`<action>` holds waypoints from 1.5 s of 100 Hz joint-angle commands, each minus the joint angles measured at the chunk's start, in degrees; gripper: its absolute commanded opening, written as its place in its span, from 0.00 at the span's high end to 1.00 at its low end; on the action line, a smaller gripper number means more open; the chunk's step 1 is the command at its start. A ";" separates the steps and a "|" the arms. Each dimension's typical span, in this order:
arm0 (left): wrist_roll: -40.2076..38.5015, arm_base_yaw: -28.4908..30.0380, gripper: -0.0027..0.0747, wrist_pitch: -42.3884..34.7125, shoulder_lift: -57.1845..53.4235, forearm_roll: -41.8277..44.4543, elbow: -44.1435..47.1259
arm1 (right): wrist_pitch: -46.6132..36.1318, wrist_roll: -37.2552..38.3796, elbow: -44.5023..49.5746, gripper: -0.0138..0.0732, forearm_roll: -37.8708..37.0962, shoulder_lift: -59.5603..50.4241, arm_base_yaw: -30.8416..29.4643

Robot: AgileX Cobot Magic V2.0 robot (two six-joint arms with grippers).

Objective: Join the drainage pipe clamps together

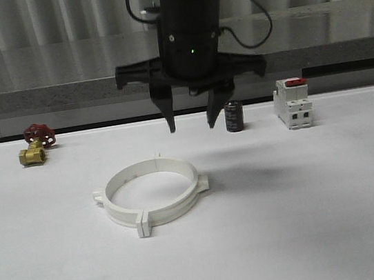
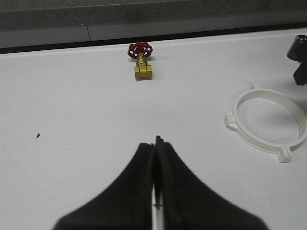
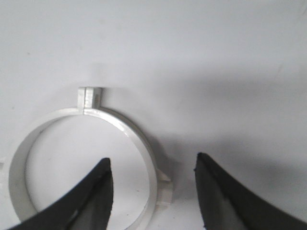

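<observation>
The two white drainage pipe clamps point(image 1: 176, 210) lie flat on the white table, their end tabs meeting so that they form one ring. My right gripper point(image 1: 191, 127) hangs open above the ring's far edge, touching nothing. In the right wrist view the ring point(image 3: 139, 139) lies below, with one side lug point(image 3: 163, 187) between the spread fingers of the right gripper point(image 3: 153, 165). My left gripper point(image 2: 156, 141) is shut with nothing in it, high over bare table. The ring point(image 2: 232, 120) lies well off to its side.
A brass valve with a red handwheel point(image 1: 34, 146) point(image 2: 141, 60) sits at the back left. A small black cylinder point(image 1: 233, 116) and a white, red-topped breaker point(image 1: 292, 103) stand at the back right. A grey ledge runs behind the table.
</observation>
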 commanded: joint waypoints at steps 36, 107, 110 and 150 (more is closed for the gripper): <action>-0.13 0.10 0.99 -4.10 0.09 -0.77 -1.57 | 5.01 -6.13 2.36 0.38 -15.28 -20.16 -3.26; -0.13 0.10 0.99 -4.10 0.09 -0.77 -1.57 | -2.45 -20.41 43.74 0.38 -4.52 -67.32 -26.99; -0.13 0.10 0.99 -4.10 0.09 -0.77 -1.57 | -2.50 -21.34 44.95 0.38 -3.27 -69.56 -26.99; -0.13 0.10 0.99 -4.10 0.09 -0.77 -1.57 | -2.35 -24.02 52.06 0.71 -1.01 -85.42 -26.99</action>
